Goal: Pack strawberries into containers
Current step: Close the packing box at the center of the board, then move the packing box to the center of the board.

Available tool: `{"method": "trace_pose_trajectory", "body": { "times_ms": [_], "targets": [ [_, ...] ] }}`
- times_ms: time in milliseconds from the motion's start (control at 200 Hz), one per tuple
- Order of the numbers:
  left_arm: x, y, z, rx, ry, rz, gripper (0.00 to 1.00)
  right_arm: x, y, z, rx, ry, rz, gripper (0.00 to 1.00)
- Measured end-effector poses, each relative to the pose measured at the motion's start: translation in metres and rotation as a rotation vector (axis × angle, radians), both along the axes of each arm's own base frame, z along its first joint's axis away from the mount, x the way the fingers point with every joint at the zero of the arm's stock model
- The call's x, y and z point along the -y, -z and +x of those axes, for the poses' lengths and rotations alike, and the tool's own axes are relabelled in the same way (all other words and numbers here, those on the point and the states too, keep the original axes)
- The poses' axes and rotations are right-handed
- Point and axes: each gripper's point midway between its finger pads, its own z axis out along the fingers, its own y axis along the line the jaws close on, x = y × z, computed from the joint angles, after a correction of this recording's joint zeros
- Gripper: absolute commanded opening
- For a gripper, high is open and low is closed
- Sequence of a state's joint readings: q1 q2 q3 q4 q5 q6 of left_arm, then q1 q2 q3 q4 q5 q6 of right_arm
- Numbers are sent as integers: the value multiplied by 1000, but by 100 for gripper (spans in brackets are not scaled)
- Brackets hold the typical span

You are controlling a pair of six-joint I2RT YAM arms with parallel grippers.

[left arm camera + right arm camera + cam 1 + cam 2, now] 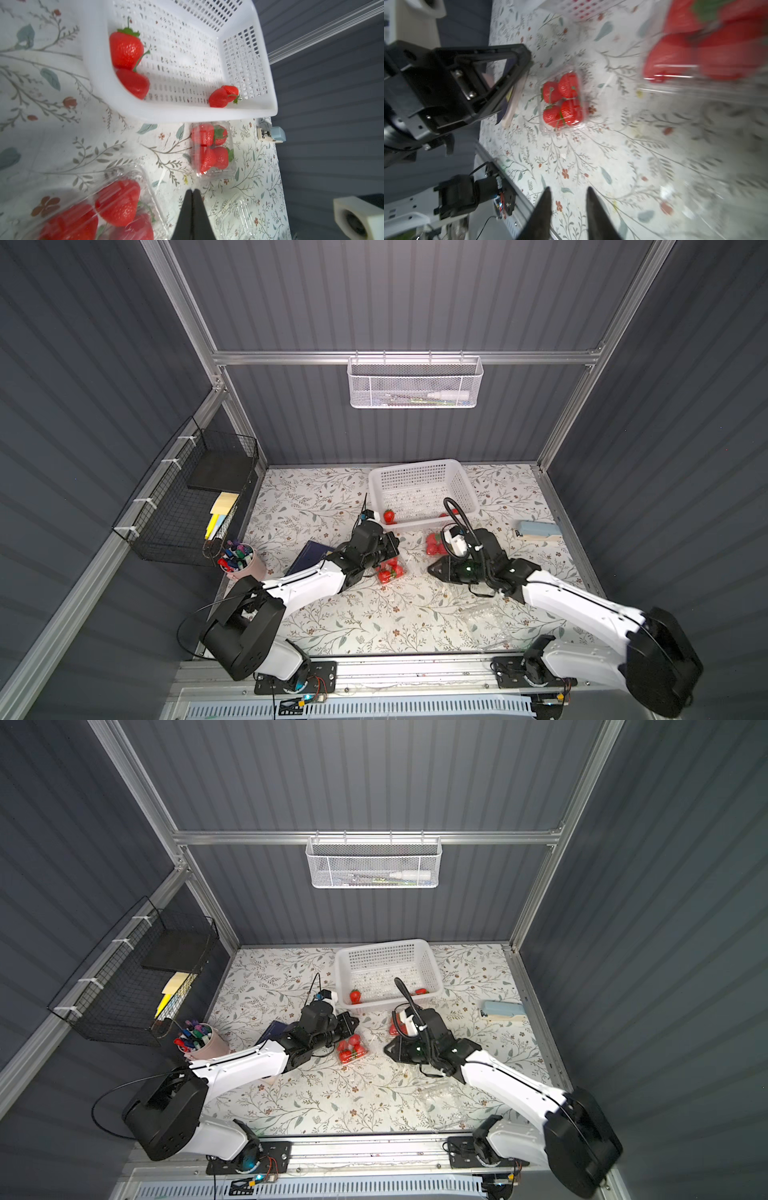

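Four strawberries lie in the white basket. A clear container full of strawberries sits just beside my left gripper, which is shut and holds nothing. A second filled container stands in front of the basket, next to my right wrist. An empty clear container lies under my right forearm. My right gripper hovers over bare cloth between the filled containers, its fingers apart with nothing between them.
The white basket stands at the back middle of the floral cloth. A pale blue stapler lies at the right edge. A pink cup of markers and a dark blue book sit on the left, by a black wire rack.
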State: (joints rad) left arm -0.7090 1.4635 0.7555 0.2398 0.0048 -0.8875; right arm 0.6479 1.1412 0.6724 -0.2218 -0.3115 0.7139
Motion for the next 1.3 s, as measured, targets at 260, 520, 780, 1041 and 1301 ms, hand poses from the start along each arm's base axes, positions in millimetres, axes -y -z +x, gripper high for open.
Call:
{"method": "trace_pose_trajectory", "body": {
  "times_ms": [260, 520, 780, 1041, 1301],
  "targets": [
    [7, -1, -4, 20, 28, 25, 0, 79, 33, -73, -181, 61, -302, 0],
    [15, 3, 4, 30, 45, 52, 0, 113, 71, -126, -347, 76, -503, 0],
    [20, -2, 7, 45, 70, 53, 0, 101, 105, -115, -413, 77, -600, 0],
    [26, -4, 12, 46, 75, 48, 0, 65, 112, -87, -371, 35, -564, 0],
    [16, -1, 19, 33, 49, 62, 0, -25, 87, -25, -233, -62, -443, 0]
  ]
}}
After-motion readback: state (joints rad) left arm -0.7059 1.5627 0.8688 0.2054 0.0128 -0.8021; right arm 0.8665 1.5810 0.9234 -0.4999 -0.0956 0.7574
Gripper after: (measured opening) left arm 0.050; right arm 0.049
